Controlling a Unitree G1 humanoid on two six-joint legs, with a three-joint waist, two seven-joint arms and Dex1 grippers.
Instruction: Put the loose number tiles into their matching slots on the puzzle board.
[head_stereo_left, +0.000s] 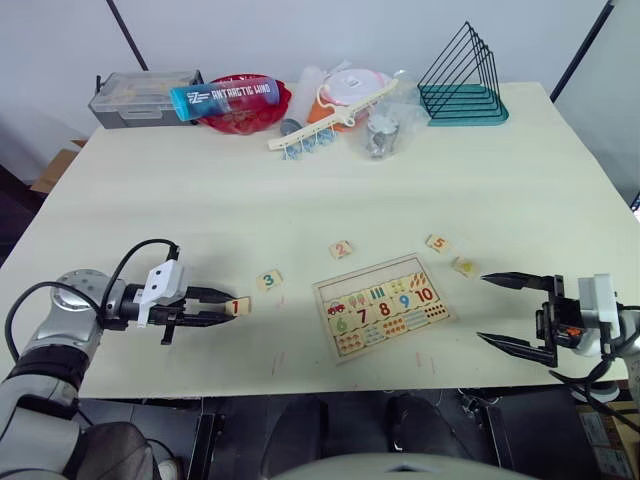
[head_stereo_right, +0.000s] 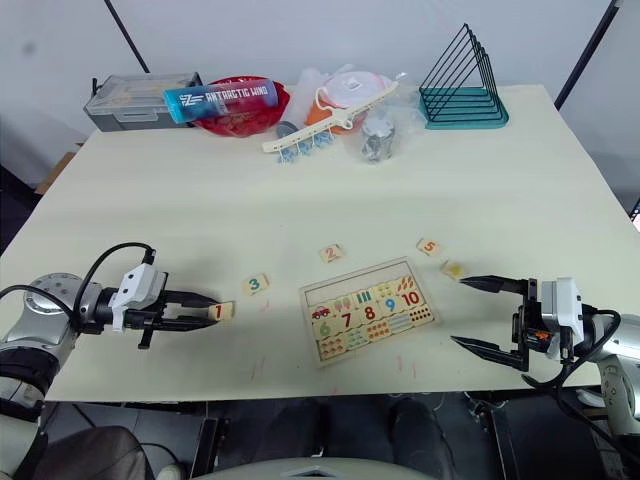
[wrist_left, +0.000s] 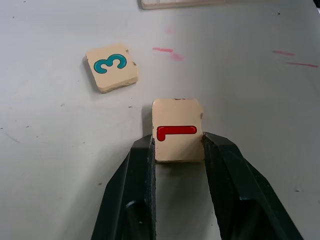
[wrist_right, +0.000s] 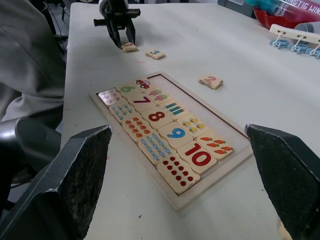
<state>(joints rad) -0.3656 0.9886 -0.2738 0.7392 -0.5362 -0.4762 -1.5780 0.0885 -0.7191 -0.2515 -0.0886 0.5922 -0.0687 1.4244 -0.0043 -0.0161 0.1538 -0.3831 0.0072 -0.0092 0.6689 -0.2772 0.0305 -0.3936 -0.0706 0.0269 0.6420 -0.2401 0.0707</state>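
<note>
The puzzle board (head_stereo_left: 326, 322) lies near the table's front edge, a little right of centre. Its row of matching slots (wrist_right: 192, 102) is bare wood along the far side. My left gripper (head_stereo_left: 232, 307), left of the board, is shut on the red 1 tile (wrist_left: 177, 130), which rests on the table. The green 3 tile (head_stereo_left: 268, 281) lies just beyond it. The red 2 tile (head_stereo_left: 341, 249) sits behind the board. The red 5 tile (head_stereo_left: 437, 243) and the yellow 4 tile (head_stereo_left: 464, 266) lie off its far right corner. My right gripper (head_stereo_left: 481, 307) stands open to the right of the board.
Along the back of the table stand a grey box (head_stereo_left: 140, 97), a red bowl (head_stereo_left: 250, 112) with a blue bottle (head_stereo_left: 222, 96) across it, plastic bags (head_stereo_left: 385, 125) and a dark wire rack (head_stereo_left: 465, 80). Faint red marks (wrist_left: 165, 50) show on the tabletop.
</note>
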